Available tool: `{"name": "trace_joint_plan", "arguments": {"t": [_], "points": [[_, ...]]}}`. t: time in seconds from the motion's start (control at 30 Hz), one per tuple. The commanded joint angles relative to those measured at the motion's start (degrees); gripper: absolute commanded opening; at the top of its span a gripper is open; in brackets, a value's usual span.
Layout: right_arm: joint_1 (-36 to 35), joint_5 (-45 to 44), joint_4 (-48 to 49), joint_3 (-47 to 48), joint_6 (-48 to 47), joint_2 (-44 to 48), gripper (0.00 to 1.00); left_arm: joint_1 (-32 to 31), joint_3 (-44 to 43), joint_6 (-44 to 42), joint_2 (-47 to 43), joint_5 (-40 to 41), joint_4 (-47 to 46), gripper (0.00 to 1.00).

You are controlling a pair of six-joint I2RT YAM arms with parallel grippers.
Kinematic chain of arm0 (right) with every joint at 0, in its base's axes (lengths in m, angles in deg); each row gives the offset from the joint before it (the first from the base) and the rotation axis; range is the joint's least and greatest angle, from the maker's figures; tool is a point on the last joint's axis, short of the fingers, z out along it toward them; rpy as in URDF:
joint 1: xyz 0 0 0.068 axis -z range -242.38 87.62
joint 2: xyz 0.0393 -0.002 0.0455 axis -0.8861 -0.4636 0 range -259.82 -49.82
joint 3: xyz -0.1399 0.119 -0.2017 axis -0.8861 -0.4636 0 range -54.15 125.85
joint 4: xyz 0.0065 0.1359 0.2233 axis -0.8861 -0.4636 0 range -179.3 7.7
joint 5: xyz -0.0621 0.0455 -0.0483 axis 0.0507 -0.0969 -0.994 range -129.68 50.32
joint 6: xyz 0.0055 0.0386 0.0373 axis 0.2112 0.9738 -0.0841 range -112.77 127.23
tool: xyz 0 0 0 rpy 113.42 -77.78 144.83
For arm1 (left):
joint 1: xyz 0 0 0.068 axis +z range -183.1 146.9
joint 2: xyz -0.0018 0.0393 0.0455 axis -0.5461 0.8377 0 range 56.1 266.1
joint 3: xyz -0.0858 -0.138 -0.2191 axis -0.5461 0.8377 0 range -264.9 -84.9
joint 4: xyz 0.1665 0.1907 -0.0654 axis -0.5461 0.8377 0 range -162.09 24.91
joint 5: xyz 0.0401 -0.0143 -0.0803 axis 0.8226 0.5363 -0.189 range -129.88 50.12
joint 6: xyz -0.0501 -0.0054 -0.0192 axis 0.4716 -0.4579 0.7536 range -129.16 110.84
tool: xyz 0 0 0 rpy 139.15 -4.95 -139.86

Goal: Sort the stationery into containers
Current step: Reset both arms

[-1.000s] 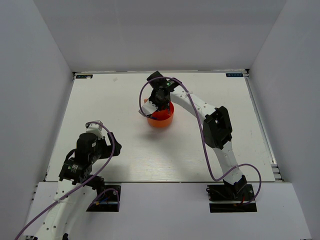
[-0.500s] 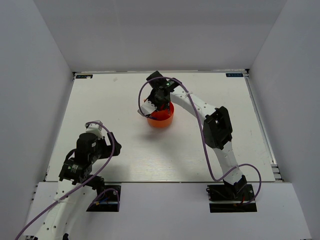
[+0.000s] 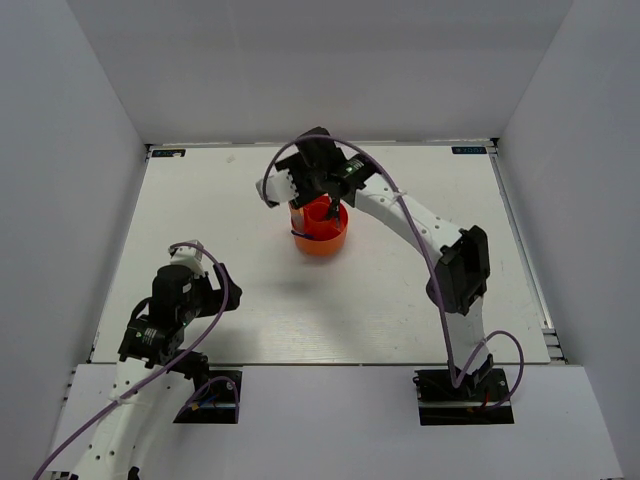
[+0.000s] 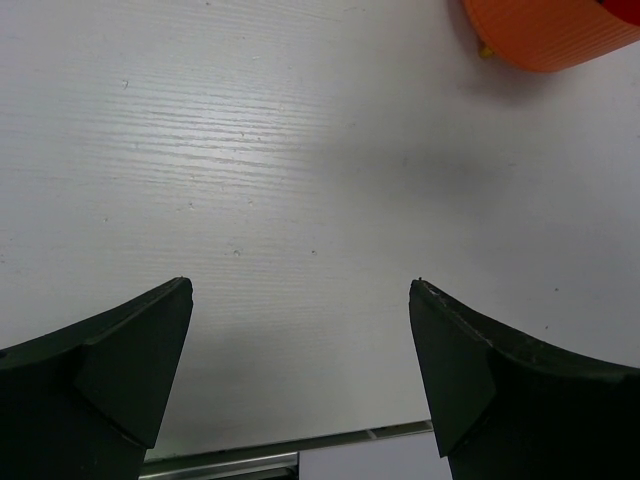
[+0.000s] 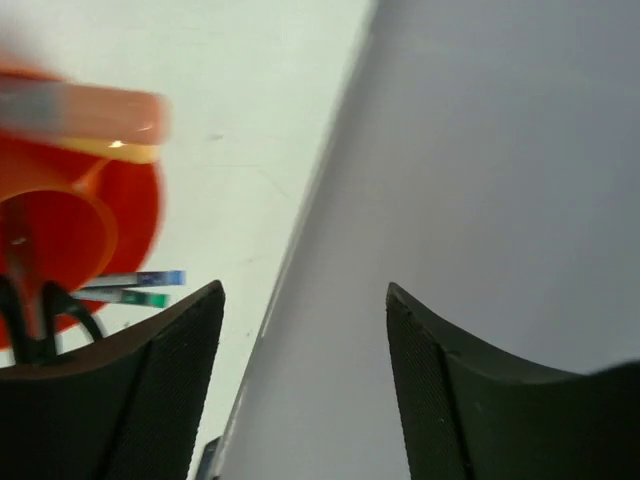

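The orange tub (image 3: pixel 325 240) sits on the white surface (image 3: pixel 250 290), toward its far side. The right tool (image 5: pixel 300 290) hangs tilted above the tub's far-left rim, its 2 fingers spread wide with nothing between them. In the right wrist view, 2 pens (image 5: pixel 140 282) and the black loops of the scissors (image 5: pixel 30 318) show at the tub, and a pale blurred bar (image 5: pixel 80 110) crosses its top; I cannot tell what it is. The left tool (image 4: pixel 300 290) hovers near the left base, well apart from the tub, also spread and empty.
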Motion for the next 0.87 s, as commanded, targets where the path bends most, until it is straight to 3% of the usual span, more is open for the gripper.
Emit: {"name": "trace_joint_plan", "arguments": {"t": [0.0, 0.03, 0.1, 0.17, 0.27, 0.3, 0.47, 0.7, 0.83], "points": [[-1.0, -12.3, 14.2, 0.4, 25.3, 5.1, 0.70, 0.4, 0.7, -0.5, 0.3, -0.6, -2.0, 1.00], [-1.5, -13.4, 4.2, 4.2, 26.9, 4.9, 0.75, 0.4, 0.7, -0.6, 0.4, -1.1, -2.0, 1.00], [-1.0, -13.6, -2.5, 9.2, 36.5, 6.1, 0.79, 0.4, 0.6, -0.9, 0.4, -1.3, -2.1, 1.00], [-0.8, -15.0, -11.1, 8.7, 46.1, 8.9, 0.84, 0.4, 0.8, -1.1, 0.3, -1.8, -2.4, 1.00], [-0.9, -18.4, -18.9, 4.5, 53.4, 14.1, 0.90, 0.4, 1.0, -1.4, 0.1, -2.5, -2.9, 1.00], [-0.8, -20.3, -19.6, -0.7, 55.4, 16.5, 0.90, 0.4, 1.0, -1.5, 0.3, -3.1, -3.0, 1.00], [1.1, -31.7, -14.3, -18.0, 56.2, 27.7, 0.90, 0.4, 1.2, -1.9, 0.9, -3.6, -3.3, 1.00], [6.0, -30.9, -3.9, -36.6, 60.0, 42.9, 0.90, 0.4, 1.7, -2.4, 1.5, -4.4, -3.8, 1.00], [7.3, -25.6, 2.3, -49.2, 66.5, 52.6, 0.90, 0.4, 1.8, -2.6, 1.9, -5.4, -4.1, 1.00]]}}
